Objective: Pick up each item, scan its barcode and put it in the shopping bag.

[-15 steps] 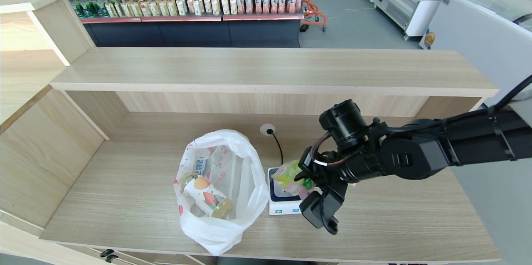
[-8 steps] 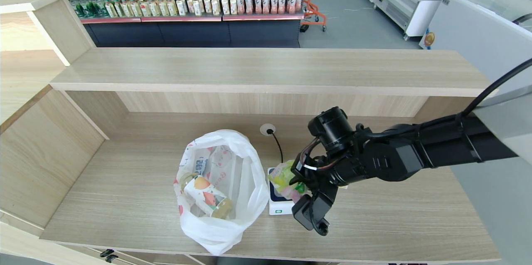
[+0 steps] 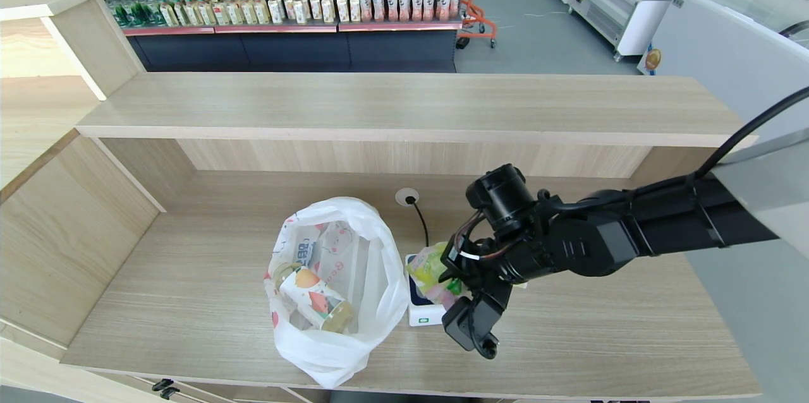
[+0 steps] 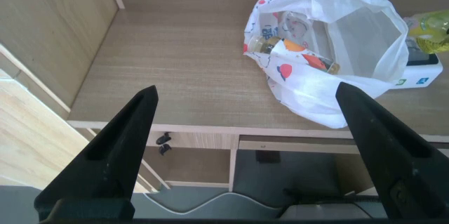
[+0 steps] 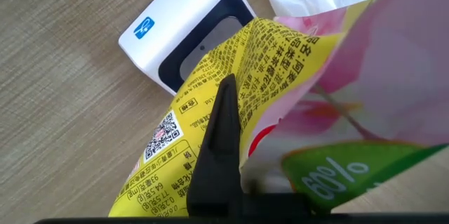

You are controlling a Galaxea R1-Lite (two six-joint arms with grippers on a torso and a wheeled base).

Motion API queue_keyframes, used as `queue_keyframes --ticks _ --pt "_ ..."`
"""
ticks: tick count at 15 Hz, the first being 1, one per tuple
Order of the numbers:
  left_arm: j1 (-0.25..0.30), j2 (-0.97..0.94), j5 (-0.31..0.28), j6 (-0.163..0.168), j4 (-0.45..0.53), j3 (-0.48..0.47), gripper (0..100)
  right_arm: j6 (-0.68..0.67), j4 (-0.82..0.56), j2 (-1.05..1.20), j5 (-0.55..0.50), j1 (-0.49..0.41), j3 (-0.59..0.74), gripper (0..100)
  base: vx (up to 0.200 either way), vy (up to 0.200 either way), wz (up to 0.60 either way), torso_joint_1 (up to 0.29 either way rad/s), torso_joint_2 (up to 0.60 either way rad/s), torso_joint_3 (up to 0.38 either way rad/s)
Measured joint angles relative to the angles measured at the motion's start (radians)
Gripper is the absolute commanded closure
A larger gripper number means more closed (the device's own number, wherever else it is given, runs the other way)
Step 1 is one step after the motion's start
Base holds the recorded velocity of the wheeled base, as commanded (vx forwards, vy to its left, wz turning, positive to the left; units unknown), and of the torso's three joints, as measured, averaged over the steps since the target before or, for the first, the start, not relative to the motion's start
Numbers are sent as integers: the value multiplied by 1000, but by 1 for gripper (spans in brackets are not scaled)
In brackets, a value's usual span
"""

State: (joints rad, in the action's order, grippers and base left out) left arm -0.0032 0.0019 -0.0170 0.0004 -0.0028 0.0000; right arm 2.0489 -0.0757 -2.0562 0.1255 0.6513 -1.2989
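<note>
My right gripper (image 3: 454, 276) is shut on a yellow, pink and green snack packet (image 3: 432, 271) and holds it just above the white barcode scanner (image 3: 422, 314) on the counter. In the right wrist view the packet (image 5: 295, 97) has its printed yellow back toward the scanner (image 5: 175, 38), with one dark finger (image 5: 221, 147) pressed on it. The white shopping bag (image 3: 335, 283) stands open left of the scanner and holds several items. My left gripper (image 4: 245, 147) is open, in front of the counter's front edge, with the bag (image 4: 330, 48) ahead of it.
A black cable (image 3: 420, 220) runs from a hole in the counter to the scanner. The wooden counter (image 3: 600, 327) has a raised shelf behind and a side wall on the left. Store shelves with bottles (image 3: 284, 5) stand beyond.
My right arm has moved the packet slightly to the left, still over the scanner. Over the last half second it barely shifted.
</note>
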Motion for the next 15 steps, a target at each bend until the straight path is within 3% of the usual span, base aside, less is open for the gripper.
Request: queue_keyframes --ticks 4,7,10,15 --pt "0 0 0 2 0 0 0 -21 0 14 3 0 -6 100 0 0 0 0 0 0" --pt "0 0 0 5 0 0 0 -203 6 57 8 -2 -33 100 0 0 0 0 0 0" --pt "0 0 0 4 0 0 0 -569 10 148 30 4 -88 100 0 0 0 0 0 0" --pt "0 0 0 3 0 0 0 -1484 73 324 28 47 -101 100 0 0 0 0 0 0"
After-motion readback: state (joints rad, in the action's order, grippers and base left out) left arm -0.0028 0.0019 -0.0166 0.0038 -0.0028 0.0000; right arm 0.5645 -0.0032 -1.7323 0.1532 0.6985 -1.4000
